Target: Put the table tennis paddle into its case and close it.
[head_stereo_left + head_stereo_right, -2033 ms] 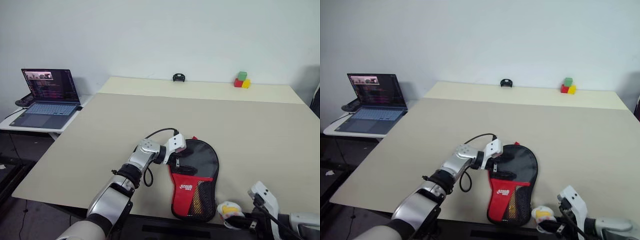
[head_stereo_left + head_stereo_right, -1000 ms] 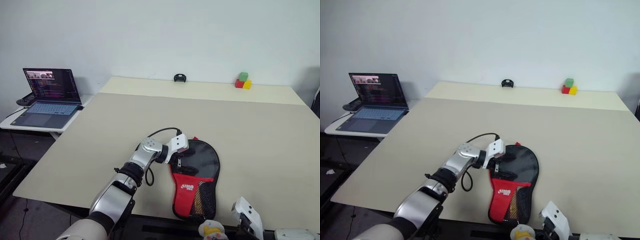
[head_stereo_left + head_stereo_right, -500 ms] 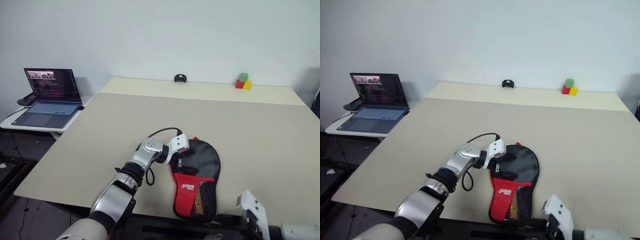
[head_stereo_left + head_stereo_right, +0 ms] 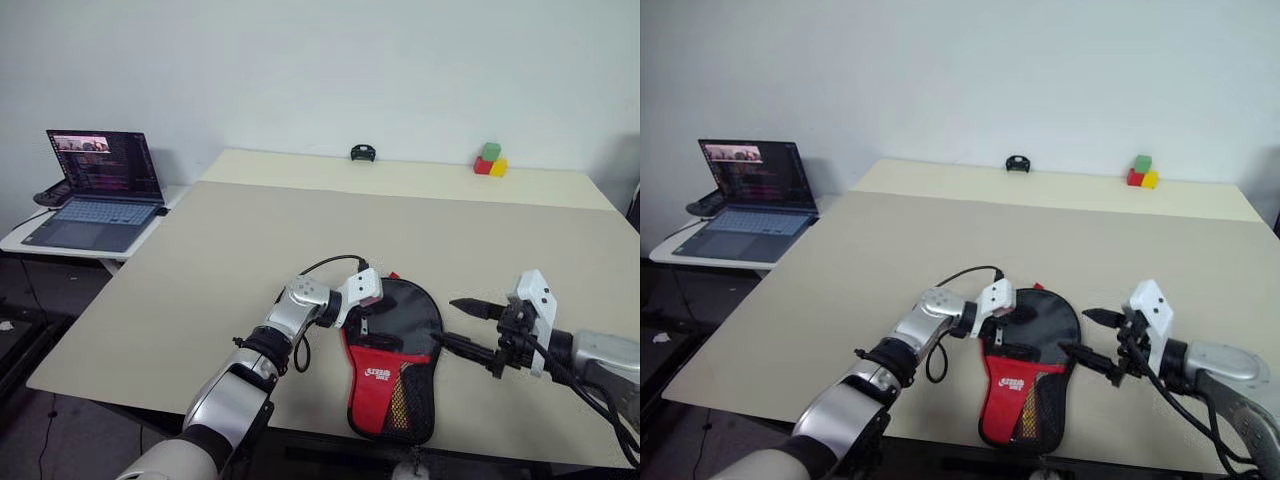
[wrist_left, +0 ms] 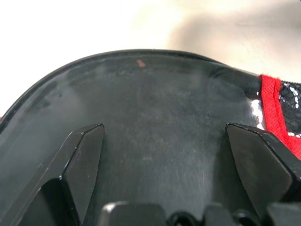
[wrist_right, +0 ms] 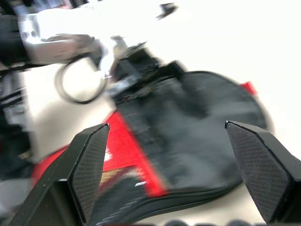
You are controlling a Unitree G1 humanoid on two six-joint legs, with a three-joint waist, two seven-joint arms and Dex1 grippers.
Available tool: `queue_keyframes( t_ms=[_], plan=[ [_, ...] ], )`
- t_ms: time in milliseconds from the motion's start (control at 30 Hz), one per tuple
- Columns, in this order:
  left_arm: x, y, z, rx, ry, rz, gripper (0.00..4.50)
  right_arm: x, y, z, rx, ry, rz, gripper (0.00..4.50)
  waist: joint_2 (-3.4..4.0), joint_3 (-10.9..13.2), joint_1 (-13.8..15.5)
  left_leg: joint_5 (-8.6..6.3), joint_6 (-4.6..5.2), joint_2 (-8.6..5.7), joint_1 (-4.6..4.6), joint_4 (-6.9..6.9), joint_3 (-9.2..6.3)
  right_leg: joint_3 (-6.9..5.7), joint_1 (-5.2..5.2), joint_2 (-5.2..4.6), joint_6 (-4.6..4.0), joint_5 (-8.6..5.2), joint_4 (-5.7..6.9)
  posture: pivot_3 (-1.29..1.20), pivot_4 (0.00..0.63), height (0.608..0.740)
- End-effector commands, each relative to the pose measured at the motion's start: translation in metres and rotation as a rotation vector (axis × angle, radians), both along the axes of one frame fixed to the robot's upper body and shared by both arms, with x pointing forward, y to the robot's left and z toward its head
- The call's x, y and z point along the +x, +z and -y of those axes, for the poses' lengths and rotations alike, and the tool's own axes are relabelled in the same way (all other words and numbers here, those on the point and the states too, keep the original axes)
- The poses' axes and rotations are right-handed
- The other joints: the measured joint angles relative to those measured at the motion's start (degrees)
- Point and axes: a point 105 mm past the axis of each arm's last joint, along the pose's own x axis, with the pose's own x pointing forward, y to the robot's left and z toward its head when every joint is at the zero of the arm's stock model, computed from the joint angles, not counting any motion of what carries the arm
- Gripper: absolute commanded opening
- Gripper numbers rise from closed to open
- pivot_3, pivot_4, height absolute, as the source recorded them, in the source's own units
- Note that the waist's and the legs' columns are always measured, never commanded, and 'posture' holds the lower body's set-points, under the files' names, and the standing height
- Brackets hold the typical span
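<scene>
Beige table (image 4: 250, 230), case (image 4: 395, 360) near edge, left gripper (image 4: 366, 318) on it

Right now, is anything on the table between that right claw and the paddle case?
Nothing visible. The right gripper hovers with its fingers open just beside the case, with only bare table between them. The left gripper is at the case's far side, out of the way.

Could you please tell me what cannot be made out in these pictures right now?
- Table tennis paddle: nowhere distinct; whether it is inside the case cannot be told.
- Zipper, open or closed: too small in the eye views, blurred in the right wrist view.
- Small dark object at the table's far edge: too small to identify.
</scene>
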Motion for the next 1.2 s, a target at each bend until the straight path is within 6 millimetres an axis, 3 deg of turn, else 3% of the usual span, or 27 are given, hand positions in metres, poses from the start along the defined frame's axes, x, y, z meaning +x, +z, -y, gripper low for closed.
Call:
queue_keyframes(
  t_ms=[33, 233, 400, 633, 800, 933, 1067, 1200],
  plan=[
    [-0.009, -0.017, -0.004, 0.052, -0.009, -0.024, 4.50, 0.018, 0.012, 0.009, 0.012, -0.032, 0.102, 4.30, 0.01, 0.16, -0.12, 0.00, 0.00, 0.00, -0.05, 0.00, -0.01, 0.00, -0.03, 0.00, -0.01, 0.00, 0.00, 0.00, 0.150, 0.740],
    [-0.006, 0.018, -0.018, -0.032, 0.029, 0.059, 4.50, 0.043, 0.015, 0.023, 0.018, -0.072, 0.150, 4.30, 0.30, 0.66, -0.55, 0.23, -0.37, 0.03, -0.87, 0.10, 0.04, 0.06, -0.97, 0.04, -0.11, 0.00, 0.20, 0.00, 0.150, 0.740],
    [-0.004, 0.074, -0.064, -0.180, 0.201, 0.120, 4.50, 0.062, 0.018, 0.032, 0.037, -0.086, 0.184, 4.30, 0.57, 1.69, -1.78, 0.27, -0.44, 0.10, -0.99, 0.09, 0.18, 0.17, -1.19, 0.06, -0.15, 0.02, 0.31, 0.00, 0.150, 0.740],
    [-0.012, 0.105, -0.093, -0.299, 0.346, 0.098, 4.50, 0.071, 0.019, 0.039, 0.067, -0.073, 0.182, 4.30, 0.64, 1.78, -1.56, 0.29, -0.48, 0.09, -1.06, 0.13, 0.15, 0.10, -1.16, 0.03, -0.15, 0.02, 0.23, 0.00, 0.150, 0.740],
    [-0.009, 0.107, -0.115, -0.311, 0.465, 0.106, 4.50, 0.077, 0.024, 0.048, 0.080, -0.070, 0.181, 4.30, 0.68, 1.81, -1.78, 0.30, -0.49, 0.11, -1.02, 0.13, 0.15, 0.10, -1.17, 0.07, -0.16, 0.02, 0.31, 0.00, 0.150, 0.740],
    [-0.011, 0.101, -0.155, -0.269, 0.603, 0.143, 4.50, 0.083, 0.027, 0.058, 0.068, -0.097, 0.172, 4.30, 0.74, 1.85, -2.02, 0.31, -0.50, 0.11, -0.98, 0.12, 0.20, 0.15, -1.18, 0.06, -0.17, 0.03, 0.31, 0.00, 0.150, 0.740],
    [-0.011, 0.101, -0.157, -0.248, 0.659, 0.165, 4.50, 0.085, 0.027, 0.089, 0.048, -0.157, 0.149, 4.30, 0.73, 1.90, -1.49, 0.31, -0.51, 0.13, -1.01, 0.13, 0.19, 0.13, -1.19, 0.06, -0.18, 0.03, 0.30, 0.00, 0.150, 0.740],
    [-0.009, 0.099, -0.174, -0.184, 0.702, 0.210, 4.50, 0.086, 0.035, 0.099, 0.015, -0.188, 0.165, 4.30, 0.74, 1.90, -1.37, 0.31, -0.51, 0.07, -1.02, 0.17, 0.21, 0.13, -1.16, -0.02, -0.17, 0.04, 0.29, 0.00, 0.150, 0.740]
  ],
)
